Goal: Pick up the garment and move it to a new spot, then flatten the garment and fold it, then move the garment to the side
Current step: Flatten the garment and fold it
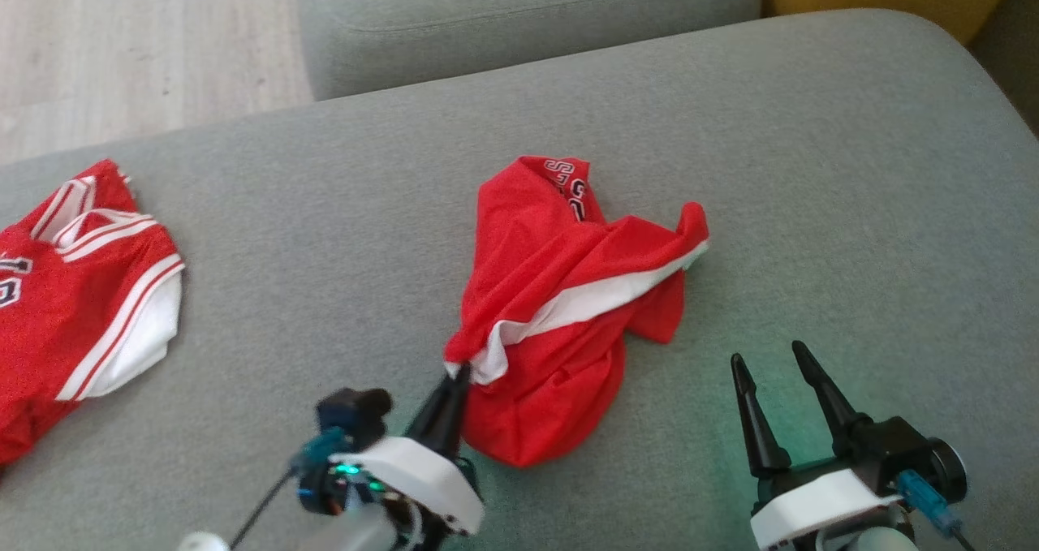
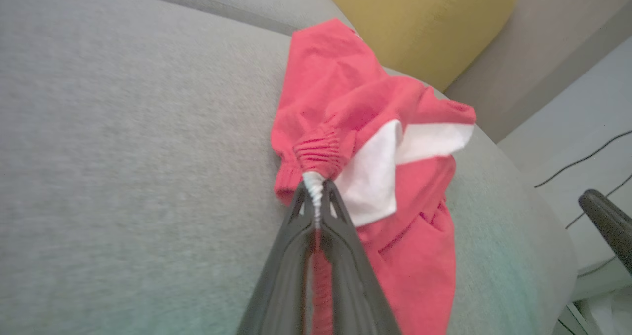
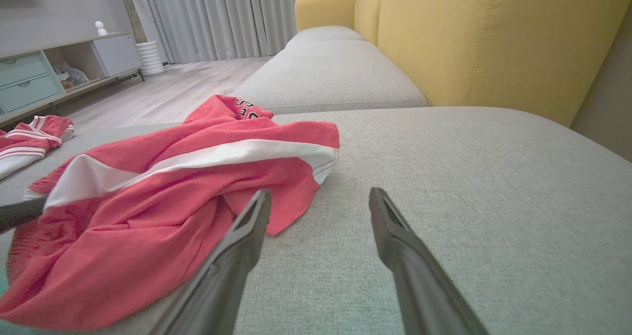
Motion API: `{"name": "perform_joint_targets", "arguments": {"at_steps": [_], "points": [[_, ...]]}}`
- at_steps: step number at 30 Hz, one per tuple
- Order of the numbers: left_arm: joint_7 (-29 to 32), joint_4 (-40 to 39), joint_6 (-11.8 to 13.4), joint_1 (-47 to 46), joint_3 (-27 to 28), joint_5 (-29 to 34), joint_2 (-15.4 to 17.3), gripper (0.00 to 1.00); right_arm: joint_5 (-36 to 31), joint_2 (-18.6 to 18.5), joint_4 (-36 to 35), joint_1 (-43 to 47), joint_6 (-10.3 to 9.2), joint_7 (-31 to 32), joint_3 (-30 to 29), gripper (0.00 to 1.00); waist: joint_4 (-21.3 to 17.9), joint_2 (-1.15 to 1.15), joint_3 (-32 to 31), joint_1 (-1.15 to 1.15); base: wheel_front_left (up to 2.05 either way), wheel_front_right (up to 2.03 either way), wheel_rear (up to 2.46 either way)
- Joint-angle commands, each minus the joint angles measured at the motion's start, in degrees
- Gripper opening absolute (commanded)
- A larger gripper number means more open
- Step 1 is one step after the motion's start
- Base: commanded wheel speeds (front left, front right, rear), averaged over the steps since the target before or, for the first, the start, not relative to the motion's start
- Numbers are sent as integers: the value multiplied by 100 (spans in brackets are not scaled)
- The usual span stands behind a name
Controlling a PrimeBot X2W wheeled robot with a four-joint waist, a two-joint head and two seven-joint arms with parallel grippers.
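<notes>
1. Garment: the crumpled red mesh garment with a white side stripe [image 1: 560, 307] lies bunched near the middle of the grey fabric sofa cushion [image 1: 325, 234]. Black-and-white lettering shows on its far fold. The white stripe runs diagonally across the top of the heap. The near end rests on the cushion just beside the left arm.

2. Left gripper [image 1: 459, 370]: the two dark fingers are pressed together on the garment's near-left edge. The left wrist view shows them pinching a gathered white and red elastic hem [image 2: 316, 187], with red fabric also caught lower down between the fingers. The pinched edge stands slightly above the cushion.

3. Right gripper [image 1: 767, 356]: the fingers are spread wide and hold nothing. It hangs above bare cushion, to the right of the garment and apart from it. In the right wrist view the garment's nearest corner lies just beside the left fingertip [image 3: 259, 202]; contact cannot be confirmed.

4. Surroundings: a second red jersey with white striped trim [image 1: 73, 291] lies at the cushion's left edge, well apart from the garment. A yellow upholstered backrest [image 3: 493, 39] stands behind the cushion. Pale wood flooring [image 1: 122, 40] lies beyond.
</notes>
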Motion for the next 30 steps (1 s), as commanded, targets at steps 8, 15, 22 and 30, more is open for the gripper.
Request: {"name": "perform_joint_targets", "arguments": {"at_steps": [8,15,22,30], "points": [[-123,-1182,581,54,804,73,1151,0,53,-30,-240,-63,-4,-23,80,100,440,0,-66,0,0,0,0],[-4,-1708,879,-127,1069,198,1767,0,411,-67,131,-272,-4,-23,550,100,694,0,5,0,0,0,0],[87,-1774,980,-327,1077,282,1817,0,1032,-555,843,-1073,-4,-23,1541,100,783,0,165,0,0,0,0],[94,-1548,891,-660,1005,392,1637,0,1265,-1183,1638,-1977,-4,-23,2512,100,969,0,393,0,0,0,0]]}}
